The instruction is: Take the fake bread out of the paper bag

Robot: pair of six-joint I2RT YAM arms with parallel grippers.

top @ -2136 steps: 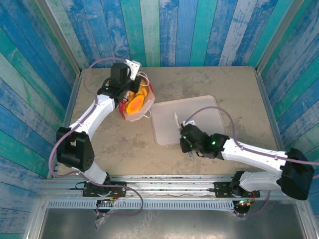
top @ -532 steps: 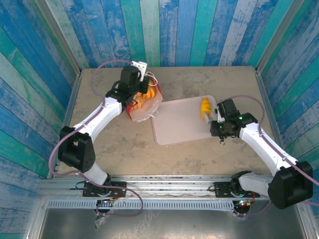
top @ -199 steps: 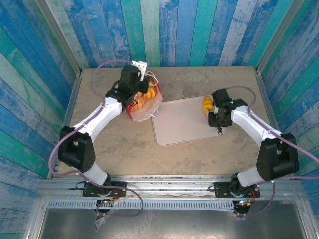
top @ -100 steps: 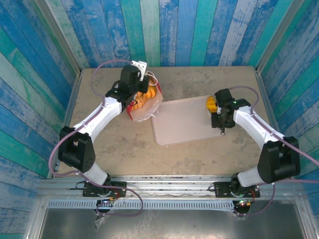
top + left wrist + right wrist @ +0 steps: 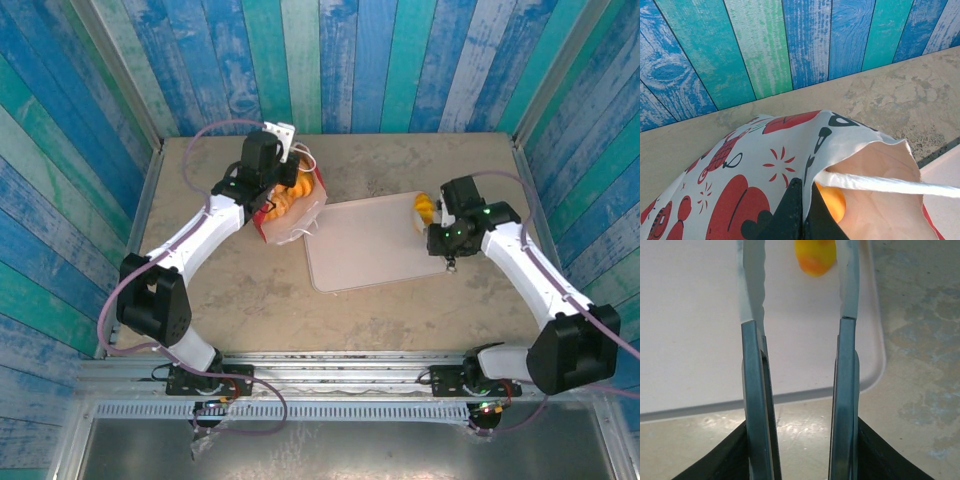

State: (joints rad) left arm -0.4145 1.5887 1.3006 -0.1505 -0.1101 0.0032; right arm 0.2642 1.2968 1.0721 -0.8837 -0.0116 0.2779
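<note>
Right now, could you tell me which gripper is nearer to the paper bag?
Left. The left gripper is shut on the rim of the paper bag; the right gripper hangs open over the far end of the tray.

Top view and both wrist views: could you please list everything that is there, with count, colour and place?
paper bag: one, red and white, far left part of the table, beside the tray's left edge
bread in the bag: orange pieces, count cannot be told, inside the open bag
bread on the tray: one, yellow-orange, far right corner of the tray
tray: one, pale pink, flat on the middle of the table
table: one, beige and mottled
walls: blue and green planks, around the table
left gripper: black fingers, shut on the paper bag's rim
right gripper: open, over the tray's right side near the bread, holding nothing
</note>
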